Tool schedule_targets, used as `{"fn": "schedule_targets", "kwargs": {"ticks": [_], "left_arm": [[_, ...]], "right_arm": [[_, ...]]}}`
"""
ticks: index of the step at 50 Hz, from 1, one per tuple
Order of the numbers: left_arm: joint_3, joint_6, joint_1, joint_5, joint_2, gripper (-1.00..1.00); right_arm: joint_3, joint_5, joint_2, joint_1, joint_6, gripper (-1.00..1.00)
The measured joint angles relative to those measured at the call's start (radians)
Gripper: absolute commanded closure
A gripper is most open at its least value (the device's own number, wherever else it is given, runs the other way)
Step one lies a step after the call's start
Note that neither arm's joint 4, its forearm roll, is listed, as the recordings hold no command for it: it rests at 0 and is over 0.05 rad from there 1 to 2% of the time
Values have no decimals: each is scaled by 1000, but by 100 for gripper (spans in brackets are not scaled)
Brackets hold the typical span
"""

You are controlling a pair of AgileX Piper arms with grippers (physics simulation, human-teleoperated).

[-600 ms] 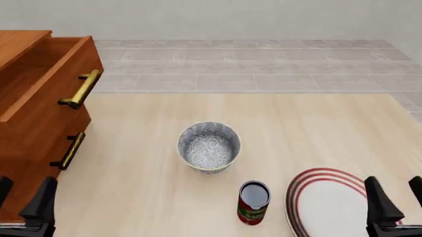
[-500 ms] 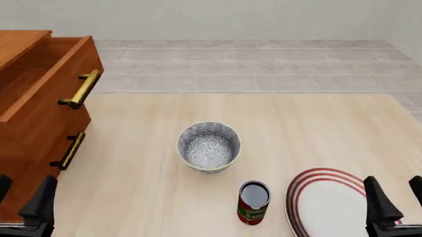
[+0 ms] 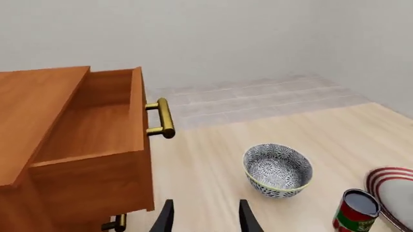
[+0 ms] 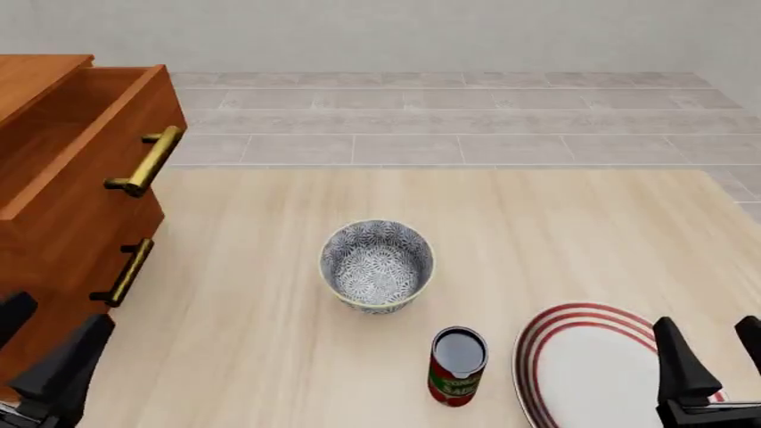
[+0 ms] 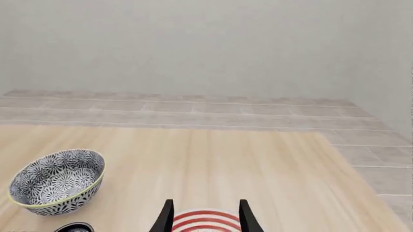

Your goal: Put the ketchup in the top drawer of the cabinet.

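Your left claw (image 4: pixel 36 357) has shifted a little rightward since the earlier frame; nothing else moved. Ketchup (image 4: pixel 457 366) stands upright on the surface (image 4: pixel 238 339), just left of the striped plate (image 4: pixel 591 364), nearer your right claw (image 4: pixel 711 361). Both claws gape wide, holding nothing. Top drawer (image 4: pixel 84 134) sits open.

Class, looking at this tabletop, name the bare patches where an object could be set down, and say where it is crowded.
Bare wood lies between the cabinet and the bowl, and across the whole far strip beyond the bowl to the table edge, including the far right corner. It is crowded near the arms' side, where the ketchup stands close beside the striped plate.
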Motion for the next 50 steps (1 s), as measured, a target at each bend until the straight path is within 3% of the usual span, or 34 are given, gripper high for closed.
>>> {"fn": "schedule_targets", "kwargs": {"ticks": [8,24,36,50], "left_arm": [[-13,10,-140,-81,142,-100],[-19,10,-372,-379,535,-100],[-32,31,-513,-603,852,-100],[-33,53,-624,-758,1087,-100]], "right_arm": [[0,15,-14,-1,-4,-100],[-5,42,-42,-28,-32,-100],[-5,47,-47,-40,-48,-100],[-3,49,-48,-49,-66,-100]]}}
